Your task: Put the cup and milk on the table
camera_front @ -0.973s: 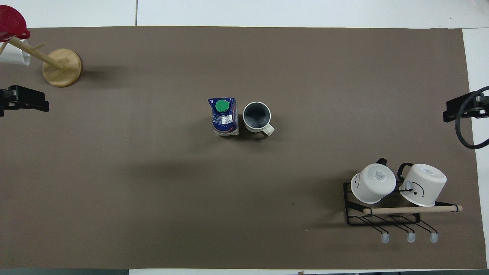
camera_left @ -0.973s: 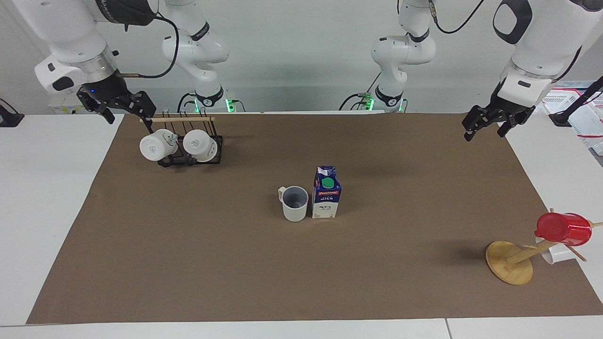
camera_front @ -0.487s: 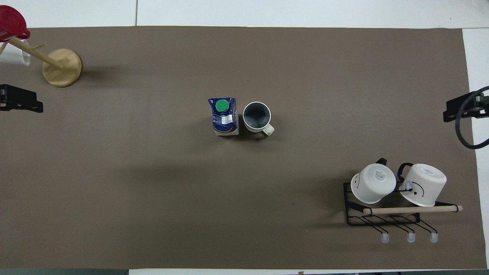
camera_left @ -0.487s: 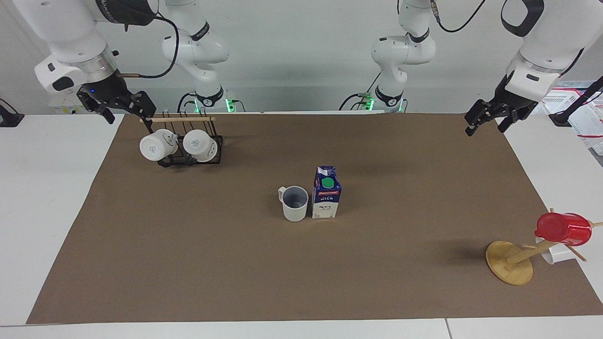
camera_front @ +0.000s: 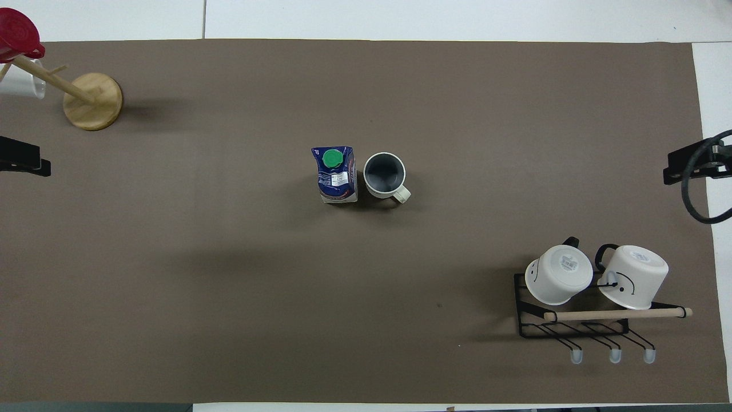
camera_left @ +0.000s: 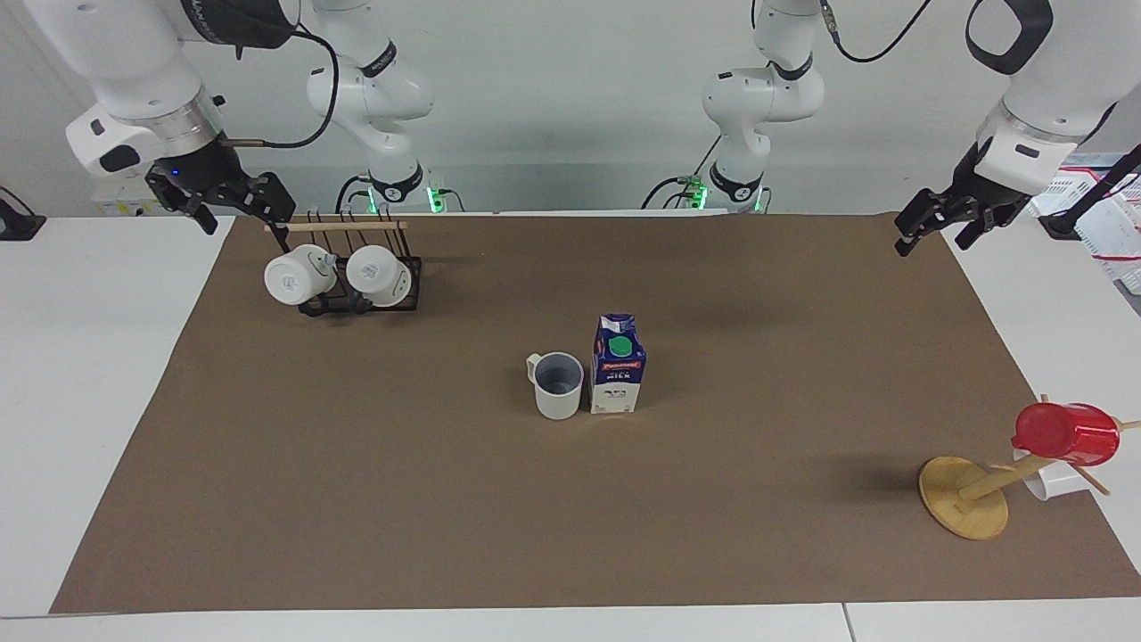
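Observation:
The off-white cup with a grey inside stands upright on the brown mat of the table, near the mat's middle. The blue and white milk carton with a green cap stands upright right beside it, toward the left arm's end. Both also show in the overhead view: cup, milk. My left gripper is open and empty, up in the air over the mat's edge at the left arm's end. My right gripper is open and empty, over the mat's corner beside the mug rack.
A black wire rack with two white mugs stands near the right arm. A wooden mug tree carries a red cup and a white mug at the left arm's end, far from the robots.
My left gripper has moved slightly toward the mat's edge at the left arm's end. The right gripper, cup and milk have not moved.

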Motion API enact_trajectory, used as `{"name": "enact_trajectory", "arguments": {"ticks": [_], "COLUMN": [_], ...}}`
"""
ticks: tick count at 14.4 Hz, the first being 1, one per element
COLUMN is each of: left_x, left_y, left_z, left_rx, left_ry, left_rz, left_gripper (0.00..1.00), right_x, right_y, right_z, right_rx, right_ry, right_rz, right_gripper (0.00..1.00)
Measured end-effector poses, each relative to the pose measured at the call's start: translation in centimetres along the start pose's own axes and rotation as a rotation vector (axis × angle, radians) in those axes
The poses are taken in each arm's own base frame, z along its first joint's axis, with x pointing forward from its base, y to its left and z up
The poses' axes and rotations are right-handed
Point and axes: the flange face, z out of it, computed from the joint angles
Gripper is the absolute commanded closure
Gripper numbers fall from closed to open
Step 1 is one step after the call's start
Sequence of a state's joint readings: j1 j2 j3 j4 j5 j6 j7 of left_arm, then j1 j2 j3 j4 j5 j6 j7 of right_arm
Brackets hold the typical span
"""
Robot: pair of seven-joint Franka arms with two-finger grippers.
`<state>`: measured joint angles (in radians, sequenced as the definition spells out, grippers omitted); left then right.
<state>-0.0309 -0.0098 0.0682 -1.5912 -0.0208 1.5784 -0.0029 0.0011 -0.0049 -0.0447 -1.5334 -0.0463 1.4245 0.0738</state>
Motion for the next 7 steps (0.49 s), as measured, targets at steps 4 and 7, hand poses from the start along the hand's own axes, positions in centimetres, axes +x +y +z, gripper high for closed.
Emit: {"name": "enact_trajectory", "arguments": {"ticks": [4,7], "left_x": [0.0,0.0], "left_y": [0.0,0.1], "left_z": [0.0,0.0], "left_rx": [0.000,0.000], "left_ry": [0.002,0.002], "left_rz": [0.000,0.006], "left_gripper": [0.00,0.00], "right_x": [0.7,1.0], "right_y": [-0.1,-0.1], "right_z": [-0.6,-0.9], "right_rx": [0.005,0.006], "right_ry": [0.066,0.100], "right_rz": [0.000,-0.001], "right_gripper": [0.00,0.00]}}
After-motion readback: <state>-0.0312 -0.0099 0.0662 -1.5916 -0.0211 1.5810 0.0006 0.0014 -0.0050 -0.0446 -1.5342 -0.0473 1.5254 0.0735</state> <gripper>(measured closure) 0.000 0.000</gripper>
